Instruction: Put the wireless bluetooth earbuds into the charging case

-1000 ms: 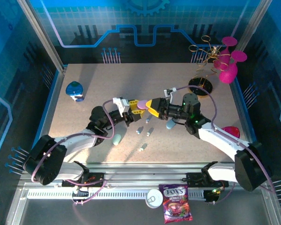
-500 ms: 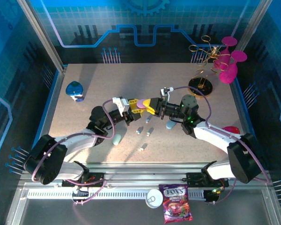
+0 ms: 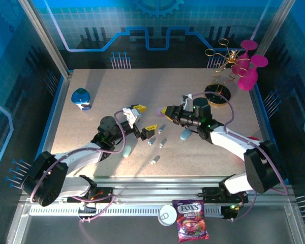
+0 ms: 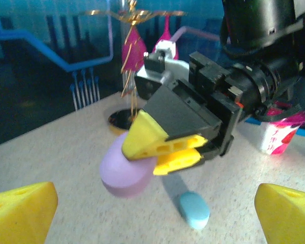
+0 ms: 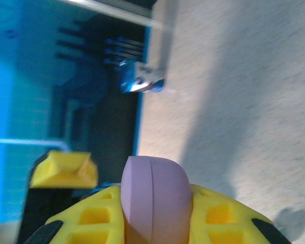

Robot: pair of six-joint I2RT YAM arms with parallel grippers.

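Jaws gape on left arm (image 3: 86, 152), clamp on right arm (image 3: 229, 141).

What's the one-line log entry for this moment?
left fingers: open, empty | right fingers: shut on purple case | earbuds: loose on table

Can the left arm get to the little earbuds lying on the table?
Probably yes. The left gripper is open and empty, and the earbuds lie on the table well below it, nothing in between.

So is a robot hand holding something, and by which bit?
The right gripper pinches the purple case by one end; the rest sticks out past its fingertips. The left gripper is open, holding nothing.
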